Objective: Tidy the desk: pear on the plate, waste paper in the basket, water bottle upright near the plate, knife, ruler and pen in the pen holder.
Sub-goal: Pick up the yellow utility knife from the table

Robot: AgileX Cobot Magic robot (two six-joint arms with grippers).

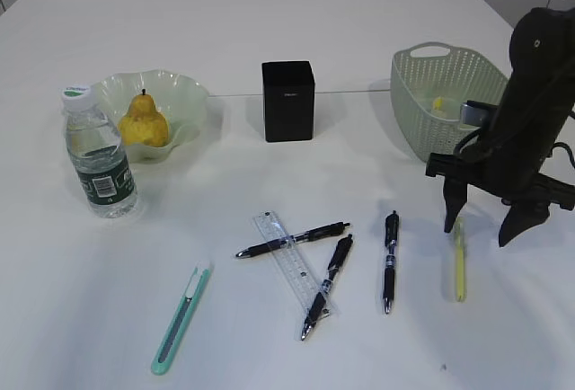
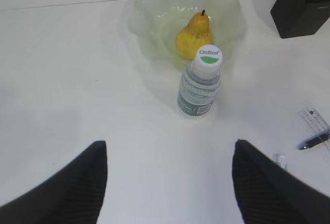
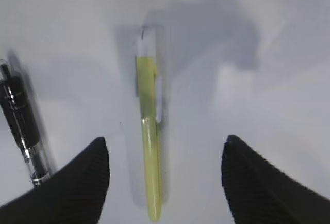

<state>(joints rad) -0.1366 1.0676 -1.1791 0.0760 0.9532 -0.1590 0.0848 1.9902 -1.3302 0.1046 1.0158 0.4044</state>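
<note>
My right gripper (image 1: 479, 234) is open and hangs just above a yellow pen (image 1: 459, 260), which lies between its jaws (image 3: 165, 140) in the right wrist view (image 3: 148, 131). My left gripper (image 2: 170, 143) is open and empty, above bare table in front of the upright water bottle (image 2: 201, 84). The pear (image 1: 144, 120) sits on the green plate (image 1: 184, 93), with the bottle (image 1: 99, 152) beside it. Three black pens (image 1: 389, 260) and a clear ruler (image 1: 292, 264) lie at the front middle. A green knife (image 1: 181, 318) lies at the front left. The black pen holder (image 1: 288, 101) stands in the middle.
The green basket (image 1: 445, 93) stands at the back right, behind my right arm, with a small yellow-white scrap (image 1: 438, 103) inside. One black pen (image 3: 23, 126) lies left of the yellow pen.
</note>
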